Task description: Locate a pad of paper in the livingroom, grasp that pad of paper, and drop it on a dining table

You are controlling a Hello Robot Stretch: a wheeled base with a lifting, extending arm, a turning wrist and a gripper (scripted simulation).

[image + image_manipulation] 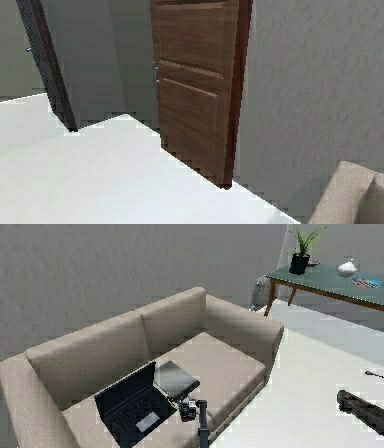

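Note:
A beige sofa [215,334] stands against the grey wall in the arm side view. On its seat lies an open dark laptop [135,404]. Just right of the laptop rests a flat grey thing [176,379], which may be the pad of paper. The arm's dark bar [204,424] rises from the bottom edge, and the gripper [187,408] sits at its end, near the laptop's right corner and just below the flat grey thing. I cannot tell whether the gripper holds anything, as the sofa seat and laptop lie behind it.
A brown panelled door [200,80] stands ajar ahead, with a dark frame [50,60] at the left and a sofa arm [350,195] at the bottom right. A green-topped table [330,286] carries a potted plant [302,249] and a white bowl [347,268]. A dark object [362,405] lies on the floor.

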